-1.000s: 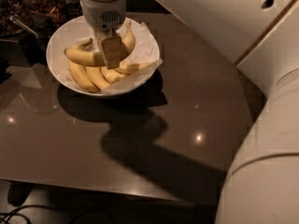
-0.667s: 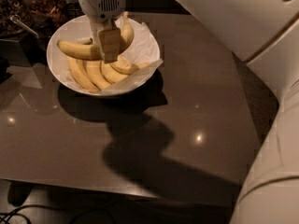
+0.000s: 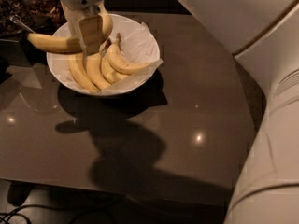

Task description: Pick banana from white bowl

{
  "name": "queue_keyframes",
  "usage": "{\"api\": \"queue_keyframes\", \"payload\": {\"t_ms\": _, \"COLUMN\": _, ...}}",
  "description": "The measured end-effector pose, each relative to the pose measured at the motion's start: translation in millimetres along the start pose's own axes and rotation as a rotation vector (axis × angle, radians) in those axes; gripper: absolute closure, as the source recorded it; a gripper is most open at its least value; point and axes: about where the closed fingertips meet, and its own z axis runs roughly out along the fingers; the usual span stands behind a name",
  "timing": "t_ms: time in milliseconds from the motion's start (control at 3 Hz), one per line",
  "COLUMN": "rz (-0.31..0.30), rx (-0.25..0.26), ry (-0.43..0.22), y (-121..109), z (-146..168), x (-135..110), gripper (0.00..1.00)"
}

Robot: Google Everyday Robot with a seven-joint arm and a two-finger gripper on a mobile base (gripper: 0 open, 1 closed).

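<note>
The white bowl [image 3: 140,73], lined with crumpled white paper, stands at the back left of the dark table. A bunch of shorter bananas [image 3: 100,66] lies in it. My gripper [image 3: 88,31] hangs over the bowl's left half and is shut on the banana [image 3: 51,43]. That banana is long, plain yellow and gently curved. It is held level above the bowl, its left end sticking out past the bowl's rim and its right end curving up behind the fingers [image 3: 89,29].
The dark table [image 3: 187,125] runs to the front and right. Dark containers [image 3: 23,8] stand at the back left beside the bowl. My white arm [image 3: 261,78] fills the right side. Cables [image 3: 14,216] lie on the floor at bottom left.
The gripper has risen from inside the bowl with the long banana in it. The banana now hangs above the bowl and reaches past its left rim.
</note>
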Motion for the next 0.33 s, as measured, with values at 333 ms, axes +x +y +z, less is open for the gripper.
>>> {"api": "queue_keyframes", "payload": {"t_ms": 333, "rz": -0.003, "rx": 0.028, "ry": -0.008, "y": -6.9, "z": -0.3, "x": -2.6, "gripper": 1.00}}
